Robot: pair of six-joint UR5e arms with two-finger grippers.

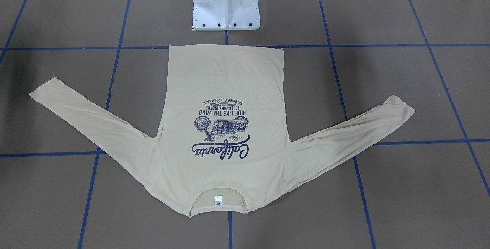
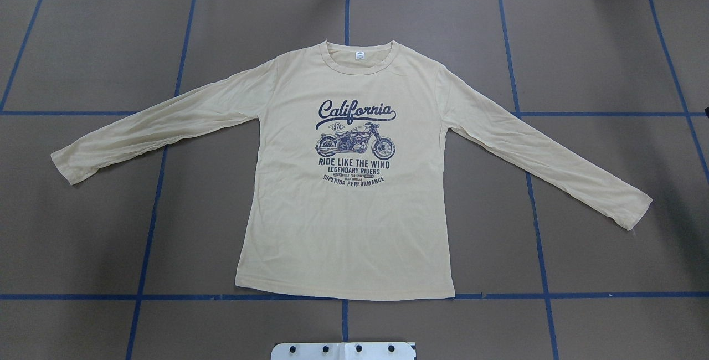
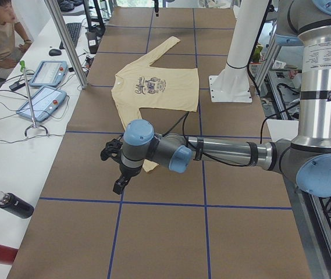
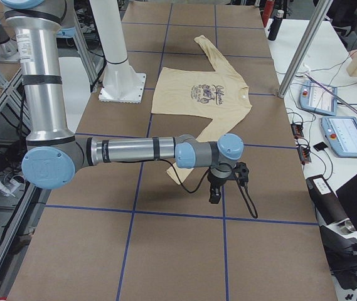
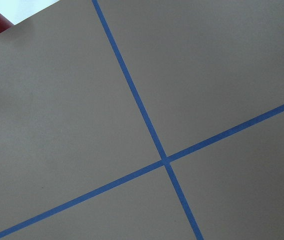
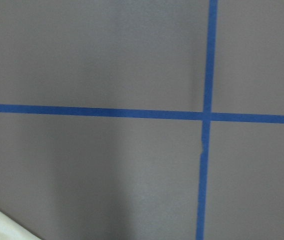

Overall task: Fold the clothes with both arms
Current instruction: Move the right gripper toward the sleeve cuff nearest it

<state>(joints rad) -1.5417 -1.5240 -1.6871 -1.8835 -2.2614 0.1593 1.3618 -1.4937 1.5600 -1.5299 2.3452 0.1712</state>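
- Brown table [image 2: 83,44], gridded in blue tape [image 2: 166,297], white pedestal [image 1: 226,7] at the robot's edge.
- Shirt [image 2: 343,227] lies flat at centre, print up, sleeves spread, hem towards the pedestal, and unfolded.
- Left gripper [image 3: 118,186] and right gripper [image 4: 214,198] hang over bare table near the cuffs. Whether either is parted or clenched cannot be told.
- Judgement: folding has not begun. The next move calls for each arm to reach its sleeve.

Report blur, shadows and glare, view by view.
Overhead exterior: even light, shirt print sharp. Exterior front-facing: white pedestal bright, nearly washed out. Right wrist-mounted: soft focus, blue tape edges fuzzy, a dim shadow band on the table. Left wrist-mounted: blue tape crisp, no glare.
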